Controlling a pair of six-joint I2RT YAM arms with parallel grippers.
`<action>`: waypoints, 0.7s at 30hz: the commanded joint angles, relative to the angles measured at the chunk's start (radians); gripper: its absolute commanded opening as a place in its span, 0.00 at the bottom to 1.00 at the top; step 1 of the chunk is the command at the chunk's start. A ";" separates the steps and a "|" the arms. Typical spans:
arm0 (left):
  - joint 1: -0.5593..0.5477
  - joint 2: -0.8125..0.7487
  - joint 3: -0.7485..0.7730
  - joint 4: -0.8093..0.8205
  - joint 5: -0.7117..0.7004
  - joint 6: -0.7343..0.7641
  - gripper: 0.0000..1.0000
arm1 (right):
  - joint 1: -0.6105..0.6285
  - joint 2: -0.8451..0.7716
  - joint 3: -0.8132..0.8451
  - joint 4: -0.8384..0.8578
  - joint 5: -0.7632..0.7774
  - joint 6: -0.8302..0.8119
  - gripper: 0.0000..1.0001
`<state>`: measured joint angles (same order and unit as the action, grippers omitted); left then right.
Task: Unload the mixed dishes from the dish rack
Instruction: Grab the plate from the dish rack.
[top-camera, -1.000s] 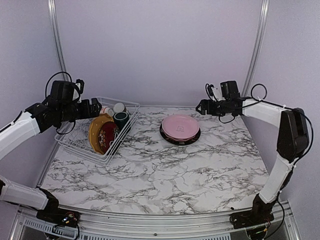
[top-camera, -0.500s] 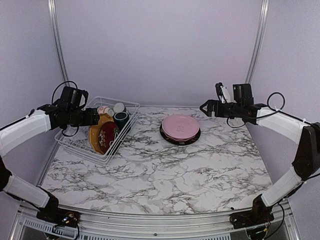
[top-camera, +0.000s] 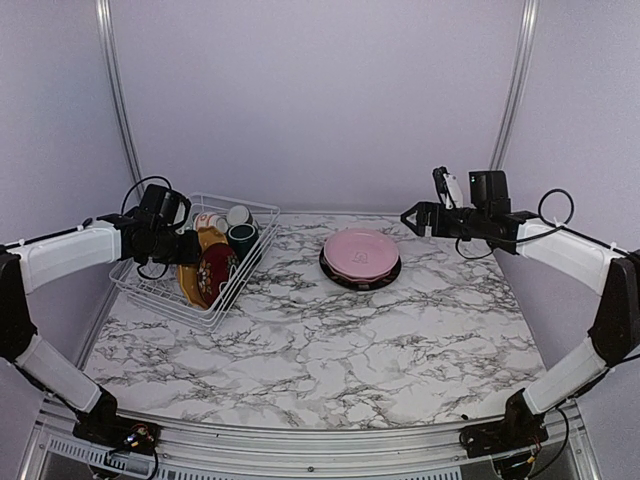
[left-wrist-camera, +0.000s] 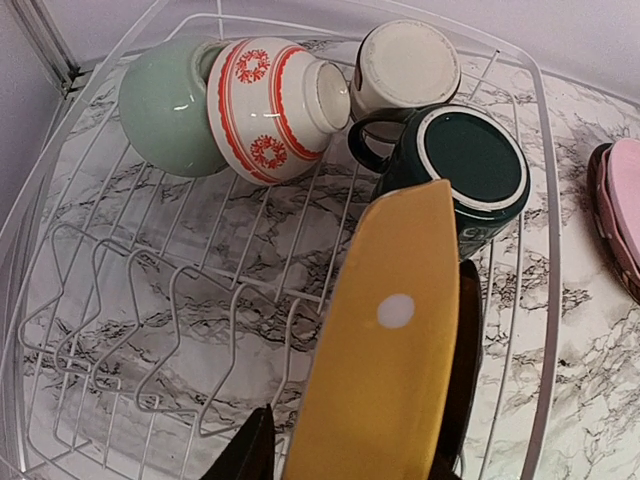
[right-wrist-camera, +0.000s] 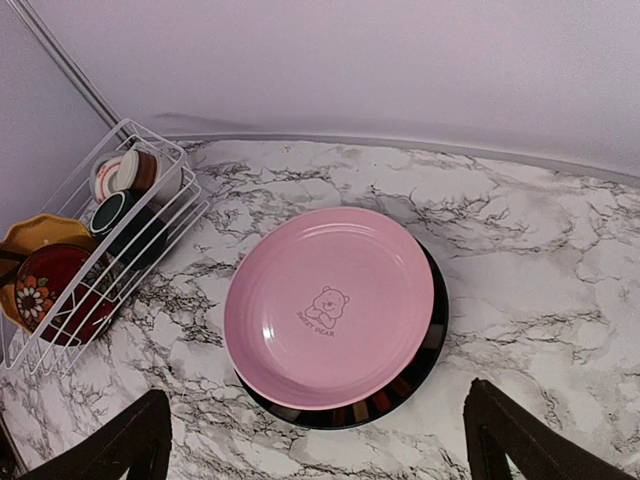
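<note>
The white wire dish rack (top-camera: 160, 297) stands at the left. It holds a scalloped orange-yellow plate (left-wrist-camera: 385, 350) on edge, a dark red floral plate (top-camera: 216, 272) beside it, a dark teal mug (left-wrist-camera: 470, 165), a pale green bowl (left-wrist-camera: 165, 110), a red-patterned white cup (left-wrist-camera: 275, 110) and a pale cup (left-wrist-camera: 405, 65). My left gripper (left-wrist-camera: 350, 455) straddles the yellow plate's rim. One finger (left-wrist-camera: 252, 448) stands a sliver off it; the other is hidden. A pink plate (right-wrist-camera: 330, 300) lies on a black plate (right-wrist-camera: 400, 385) on the table. My right gripper (right-wrist-camera: 320, 440) hovers open, near it and empty.
The marble table (top-camera: 330, 350) ends at a lilac back wall with two upright metal rails (top-camera: 113, 90). The rack sits close to the left wall. The stacked plates lie at the centre back.
My left gripper has come down into the rack and its jaws have narrowed round the yellow plate. The right arm has risen a little, still near the stacked plates.
</note>
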<state>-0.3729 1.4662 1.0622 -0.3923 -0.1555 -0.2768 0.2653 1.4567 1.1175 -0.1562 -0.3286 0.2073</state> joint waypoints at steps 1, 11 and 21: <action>0.003 0.040 -0.007 0.047 0.033 0.019 0.37 | -0.001 0.005 -0.004 0.023 -0.013 0.002 0.99; 0.003 0.036 -0.007 0.072 0.070 0.042 0.19 | -0.001 0.001 -0.004 0.020 -0.013 -0.002 0.98; 0.002 -0.065 0.070 -0.028 -0.004 0.113 0.11 | -0.001 0.004 -0.013 0.036 -0.033 0.008 0.98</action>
<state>-0.3733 1.4891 1.0637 -0.3851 -0.1276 -0.1711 0.2653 1.4570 1.1145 -0.1459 -0.3405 0.2085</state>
